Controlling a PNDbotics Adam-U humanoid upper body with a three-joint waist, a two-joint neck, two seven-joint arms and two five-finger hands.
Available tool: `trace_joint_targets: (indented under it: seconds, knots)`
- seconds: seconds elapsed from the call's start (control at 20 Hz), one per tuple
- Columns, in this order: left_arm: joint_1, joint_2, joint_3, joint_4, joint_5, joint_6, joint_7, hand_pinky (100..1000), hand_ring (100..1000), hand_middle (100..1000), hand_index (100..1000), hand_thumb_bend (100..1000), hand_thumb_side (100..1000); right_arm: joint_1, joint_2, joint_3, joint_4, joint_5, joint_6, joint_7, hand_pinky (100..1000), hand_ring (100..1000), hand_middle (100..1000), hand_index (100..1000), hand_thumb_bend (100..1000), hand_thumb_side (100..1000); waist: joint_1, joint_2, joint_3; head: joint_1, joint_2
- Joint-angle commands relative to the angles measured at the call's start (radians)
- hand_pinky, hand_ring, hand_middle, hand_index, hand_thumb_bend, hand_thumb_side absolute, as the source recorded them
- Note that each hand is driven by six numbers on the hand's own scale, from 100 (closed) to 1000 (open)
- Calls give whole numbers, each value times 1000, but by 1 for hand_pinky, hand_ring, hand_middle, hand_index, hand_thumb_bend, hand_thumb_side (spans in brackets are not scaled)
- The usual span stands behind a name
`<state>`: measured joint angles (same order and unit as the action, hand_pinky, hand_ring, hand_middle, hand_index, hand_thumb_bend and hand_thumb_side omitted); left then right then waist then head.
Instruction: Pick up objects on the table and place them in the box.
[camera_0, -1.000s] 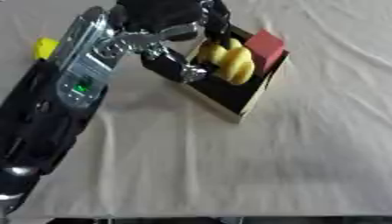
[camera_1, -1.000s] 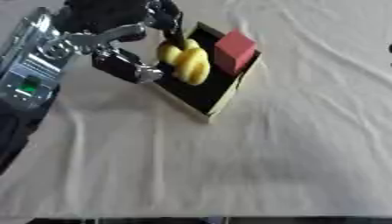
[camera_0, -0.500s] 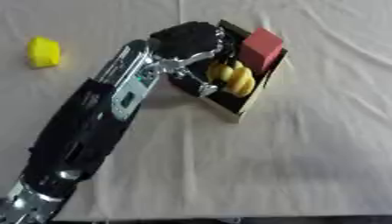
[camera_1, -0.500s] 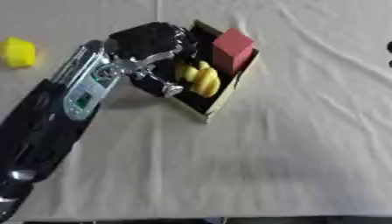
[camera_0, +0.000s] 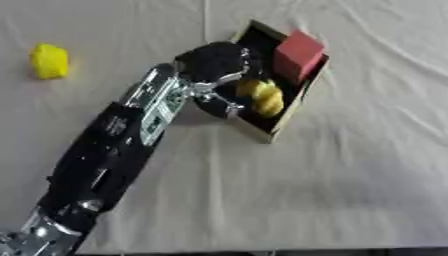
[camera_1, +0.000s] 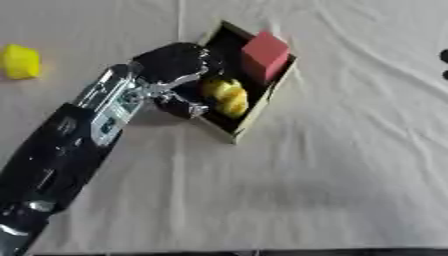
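Note:
A shallow black box (camera_0: 297, 106) with pale cardboard edges lies askew at the upper middle of the cloth. Inside it a red block (camera_0: 297, 49) stands at the far end and a yellow lumpy thing (camera_0: 262, 96) lies in the middle. My left hand (camera_0: 213, 64) hangs over the box's left side, just left of the yellow thing, open with its fingers (camera_0: 227, 104) pointing right and holding nothing. A second yellow object (camera_0: 49, 61) sits alone on the cloth at the far left. My right hand does not show.
A creased beige cloth (camera_0: 332, 180) covers the whole table. My left arm (camera_0: 114, 150) runs from the lower left corner up to the box. Small dark shapes (camera_1: 444, 64) show at the right edge of the right eye view.
My left arm has moved aside, so the far-left yellow object now shows fully. My left hand has moved down and opened beside the yellow thing, which now lies free in the box.

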<state>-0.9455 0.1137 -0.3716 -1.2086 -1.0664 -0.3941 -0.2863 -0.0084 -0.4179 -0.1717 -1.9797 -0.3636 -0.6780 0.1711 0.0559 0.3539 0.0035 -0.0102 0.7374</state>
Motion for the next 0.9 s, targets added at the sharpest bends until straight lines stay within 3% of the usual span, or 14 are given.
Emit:
trace_joint_targets:
  seconds: [0.05,0.3,0.55,0.75,0.9]
  knots:
    - [-7,7,9,-10,-15,18,1,939,897,865,967,249,100,-3,-11,-8,-20,-7,6,-2,1000,869,659,780,100,470,-3,-21,-2,1,-9]
    - [0,23,29,-62,6,48,23,893,863,822,930,154,100,1,-9,-8,-20,-5,11,-3,1000,869,659,780,100,470,-1,-25,-1,-2,-8]
    - [-2,81,69,-200,91,93,26,849,820,777,910,102,100,4,-13,-9,-20,-5,9,-8,1000,868,660,780,100,470,0,-29,3,-8,-8]
    - [4,209,135,-307,168,157,16,849,816,774,905,129,100,12,-18,-16,-20,-1,-2,-15,1000,868,660,780,100,470,4,-31,8,-22,-4]
    - [22,333,193,-317,214,216,16,857,823,784,911,171,100,16,-22,-21,-20,5,-11,-24,1000,867,660,780,100,470,8,-30,11,-33,-4]
